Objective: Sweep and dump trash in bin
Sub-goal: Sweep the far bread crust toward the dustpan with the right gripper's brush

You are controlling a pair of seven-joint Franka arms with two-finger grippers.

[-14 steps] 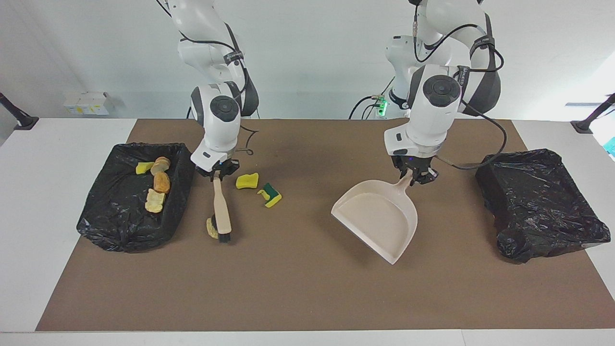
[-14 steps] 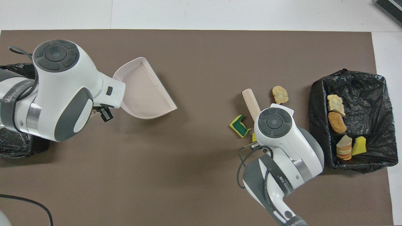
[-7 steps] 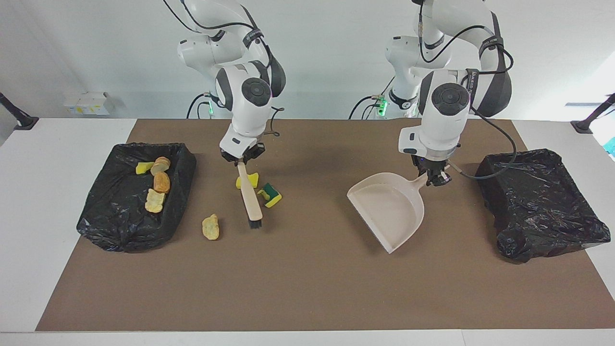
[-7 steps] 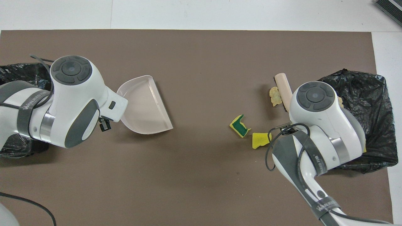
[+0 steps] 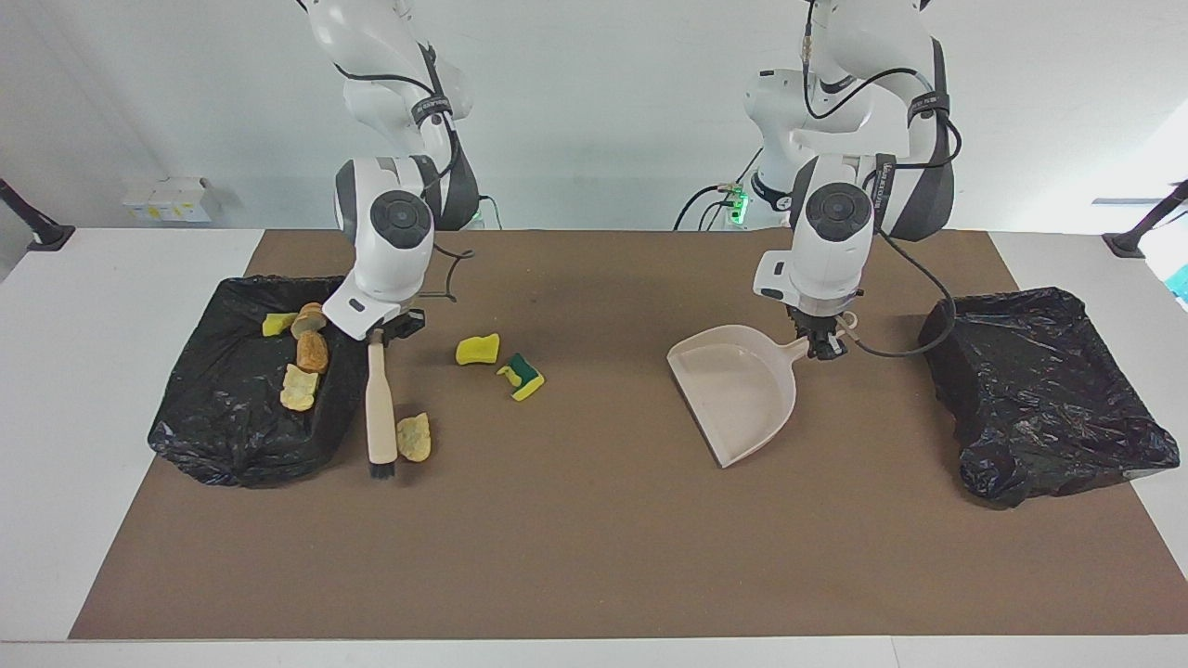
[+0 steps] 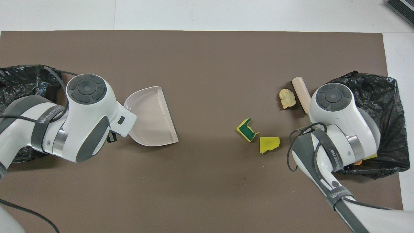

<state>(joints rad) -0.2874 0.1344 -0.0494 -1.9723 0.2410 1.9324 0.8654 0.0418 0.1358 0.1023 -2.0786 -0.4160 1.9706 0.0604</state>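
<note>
So in the facing view, the bin (image 5: 251, 390) at the right arm's end has four scraps (image 5: 306, 357) in it, and the other bin (image 5: 1039, 390) has none. The right gripper (image 5: 376, 332) pinches the brush (image 5: 379, 408), with a bread piece (image 5: 414, 436) just beside the bristles. The left gripper (image 5: 821, 345) clamps the dustpan (image 5: 738, 390). Overhead, two sponge chunks (image 6: 258, 136) sit on the open brown mat (image 6: 207, 187).

One camera sits high past the desk's (image 5: 594, 557) far edge and faces the two robots, taking in the whole brown mat (image 5: 603, 520) at middling range. The other hangs above the robots' end, looking steeply down and forward. Both share the mat, turned half round between them.
</note>
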